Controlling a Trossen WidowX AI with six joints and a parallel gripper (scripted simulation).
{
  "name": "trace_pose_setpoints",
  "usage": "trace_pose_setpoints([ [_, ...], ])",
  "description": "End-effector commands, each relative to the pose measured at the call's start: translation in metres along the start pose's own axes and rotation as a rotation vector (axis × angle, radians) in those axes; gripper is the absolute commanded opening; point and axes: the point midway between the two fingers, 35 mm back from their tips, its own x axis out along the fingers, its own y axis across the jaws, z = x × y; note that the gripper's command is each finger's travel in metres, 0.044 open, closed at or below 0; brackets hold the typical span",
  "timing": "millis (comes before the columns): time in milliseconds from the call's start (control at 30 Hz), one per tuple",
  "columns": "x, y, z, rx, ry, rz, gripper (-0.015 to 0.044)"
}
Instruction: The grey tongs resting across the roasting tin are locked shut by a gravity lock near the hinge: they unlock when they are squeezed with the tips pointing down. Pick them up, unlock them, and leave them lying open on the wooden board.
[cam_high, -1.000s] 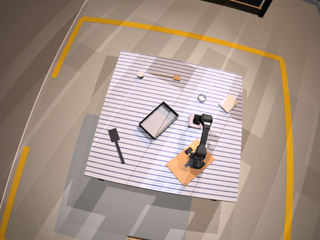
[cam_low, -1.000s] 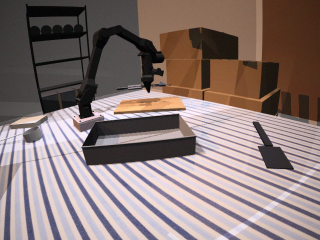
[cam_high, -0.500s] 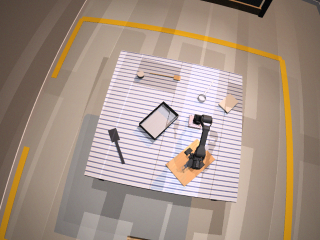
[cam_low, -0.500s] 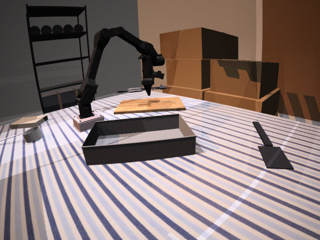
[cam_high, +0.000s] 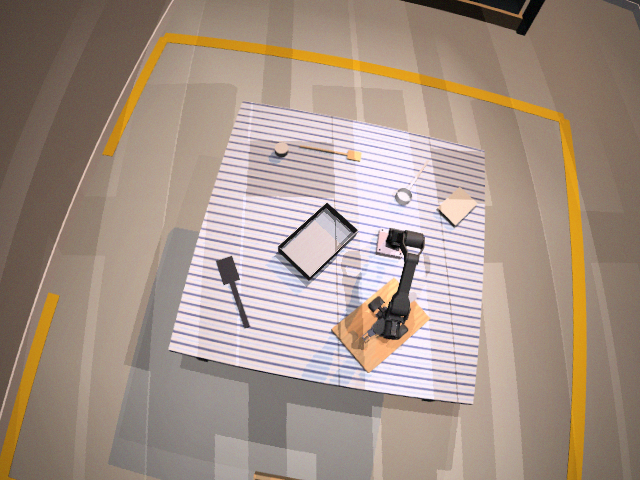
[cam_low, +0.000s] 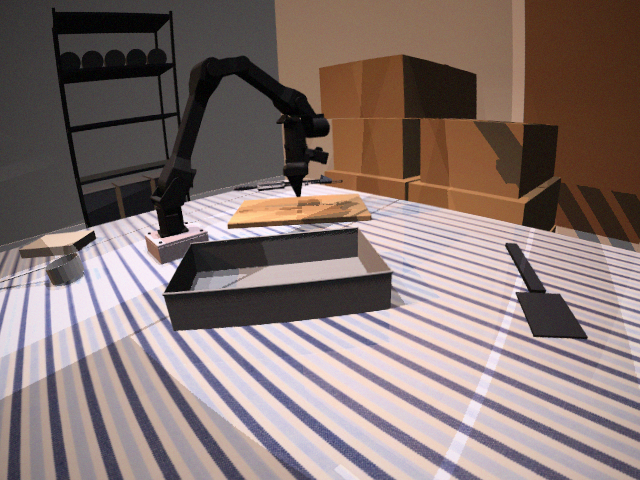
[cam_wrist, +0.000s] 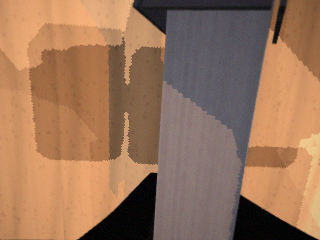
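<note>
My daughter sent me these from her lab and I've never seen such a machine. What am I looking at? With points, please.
It is one jointed black robot arm ending in a two-fingered gripper (cam_high: 368, 330) (cam_low: 298, 193). The first picture looks down from above, the second across the table from one side, and the third from the arm's wrist.

On the striped cloth are a dark-rimmed roasting tin (cam_high: 309, 277) (cam_low: 279, 305), a black spatula (cam_high: 227, 270) (cam_low: 552, 315), a small round strainer or cup with a long handle (cam_high: 397, 199) (cam_low: 65, 269) and a wooden board (cam_high: 368, 361) (cam_low: 248, 219) (cam_wrist: 20, 200), among other things. The gripper is closed on the grey tongs (cam_wrist: 200, 165), above the board.
</note>
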Motion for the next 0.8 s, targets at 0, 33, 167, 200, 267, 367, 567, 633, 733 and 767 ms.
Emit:
trace_pose_setpoints([
  [0, -0.0002, 0.0, 0.0, 0.0, 0.0, 0.0, -0.0045],
  [33, -0.0002, 0.0, 0.0, 0.0, 0.0, 0.0, -0.0019],
  [167, -0.0002, 0.0, 0.0, 0.0, 0.0, 0.0, 0.0086],
  [200, -0.0002, 0.0, 0.0, 0.0, 0.0, 0.0, 0.0113],
  [267, -0.0002, 0.0, 0.0, 0.0, 0.0, 0.0, 0.0165],
  [367, -0.0002, 0.0, 0.0, 0.0, 0.0, 0.0, 0.0244],
  [567, -0.0002, 0.0, 0.0, 0.0, 0.0, 0.0, 0.0401],
  [633, -0.0002, 0.0, 0.0, 0.0, 0.0, 0.0, 0.044],
  [733, -0.0009, -0.0028, 0.0007, 0.0, 0.0, 0.0, 0.044],
  [767, -0.0024, -0.0087, 0.0021, 0.0, 0.0, 0.0, 0.044],
])
